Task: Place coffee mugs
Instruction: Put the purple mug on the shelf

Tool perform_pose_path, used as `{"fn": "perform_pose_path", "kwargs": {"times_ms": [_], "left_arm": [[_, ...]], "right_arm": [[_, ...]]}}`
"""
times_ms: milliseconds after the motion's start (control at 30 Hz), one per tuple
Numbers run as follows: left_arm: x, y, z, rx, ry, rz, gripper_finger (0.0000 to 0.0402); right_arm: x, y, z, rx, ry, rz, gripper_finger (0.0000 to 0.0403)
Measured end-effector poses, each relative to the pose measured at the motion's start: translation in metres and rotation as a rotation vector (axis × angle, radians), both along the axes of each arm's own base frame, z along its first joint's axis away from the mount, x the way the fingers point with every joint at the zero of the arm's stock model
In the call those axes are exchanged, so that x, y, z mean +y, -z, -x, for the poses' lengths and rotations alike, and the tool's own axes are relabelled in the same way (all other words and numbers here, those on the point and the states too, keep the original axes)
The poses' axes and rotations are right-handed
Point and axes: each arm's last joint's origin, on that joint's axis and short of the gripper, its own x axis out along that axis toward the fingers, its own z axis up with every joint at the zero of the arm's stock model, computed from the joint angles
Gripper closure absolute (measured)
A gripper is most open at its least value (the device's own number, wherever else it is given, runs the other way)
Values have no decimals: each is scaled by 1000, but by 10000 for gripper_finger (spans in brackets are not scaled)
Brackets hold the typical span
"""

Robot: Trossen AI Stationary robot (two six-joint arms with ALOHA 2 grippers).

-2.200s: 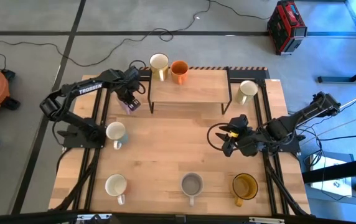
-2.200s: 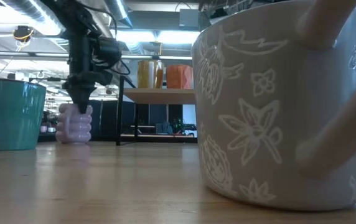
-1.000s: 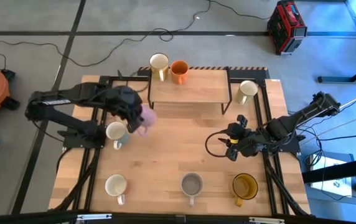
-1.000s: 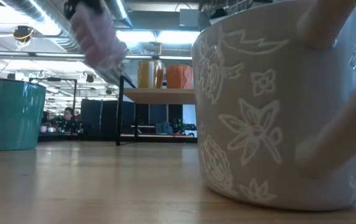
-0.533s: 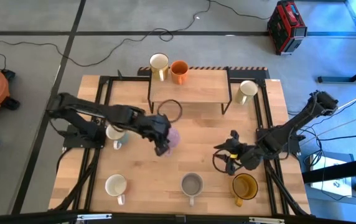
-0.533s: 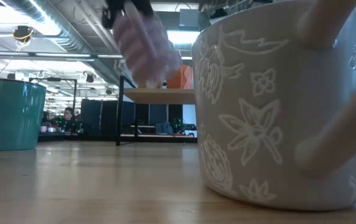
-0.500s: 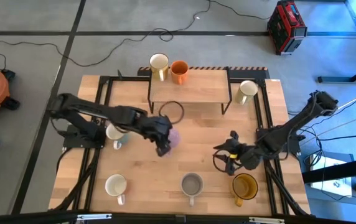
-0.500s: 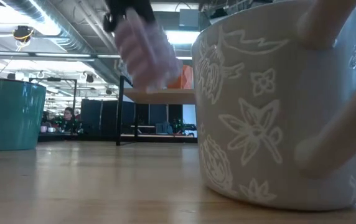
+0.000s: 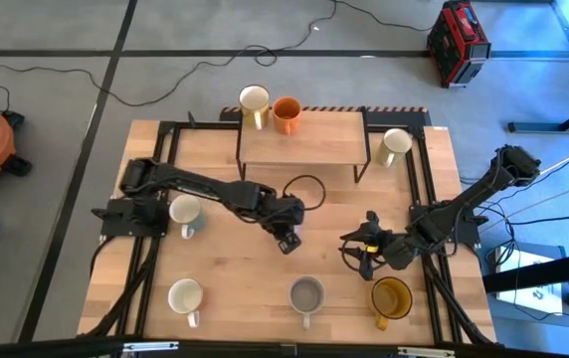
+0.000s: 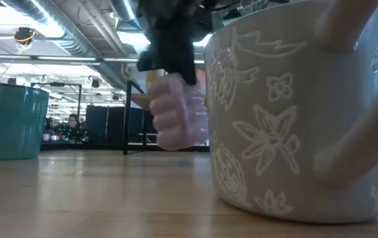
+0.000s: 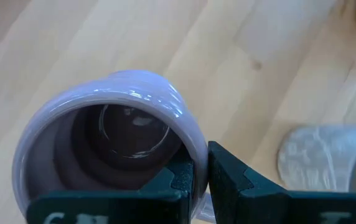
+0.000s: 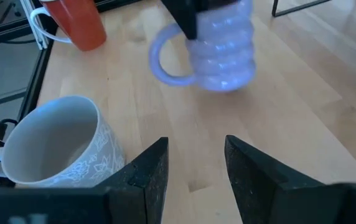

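At the table's left we had two mugs standing: a teal one (image 9: 184, 210) just beside the left arm's base, a cream one at the near edge, which began a front row with the grey patterned mug (image 9: 306, 293) and the amber mug (image 9: 391, 296). That row explained, we judged, why the lilac mug (image 12: 223, 53) was being carried toward the open middle of the table: it was meant for a spot in line with the others.

The left gripper (image 9: 285, 237) reached far across to the table's centre and held the lilac mug by its rim, one finger inside and one outside the wall (image 11: 193, 177), jaws narrow and pinched on it. Gripping the rim kept the mug upright and left the handle free. In the low view the mug (image 10: 179, 119) hung just above the wood, not yet set down, though the big patterned mug in front hid part of it, so we could not be sure of the gap.

On the raised shelf (image 9: 304, 149) at the back stood a cream mug (image 9: 254, 100) and the orange mug (image 9: 285, 112), touching or nearly so; another cream mug (image 9: 395, 145) stood just right of the shelf.

The right gripper (image 9: 369, 247) waited well above the table near the amber mug, its fingers (image 12: 147, 171) spread apart and holding nothing, clear of the left arm's path.
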Motion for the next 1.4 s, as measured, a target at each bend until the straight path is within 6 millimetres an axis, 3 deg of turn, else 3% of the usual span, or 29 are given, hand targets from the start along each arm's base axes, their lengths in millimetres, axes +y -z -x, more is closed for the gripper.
{"fn": "perform_pose_path", "kwargs": {"times_ms": [333, 533, 1000, 1167, 1400], "left_arm": [[6, 13, -41, -7, 33, 9, 380], [6, 18, -45, -3, 38, 15, 375], [9, 16, -49, -43, 56, 63, 284], [11, -19, -39, -61, 138, 81, 280], [-3, -87, 8, -136, 274, -67, 281]], "right_arm": [[-1, 1, 1, 12, 6, 16, 256], [-1, 1, 1, 14, 5, 16, 256], [-1, 2, 1, 21, -5, 14, 256], [3, 7, -7, 3, -4, 9, 255], [11, 25, -42, -66, -81, -52, 255]]}}
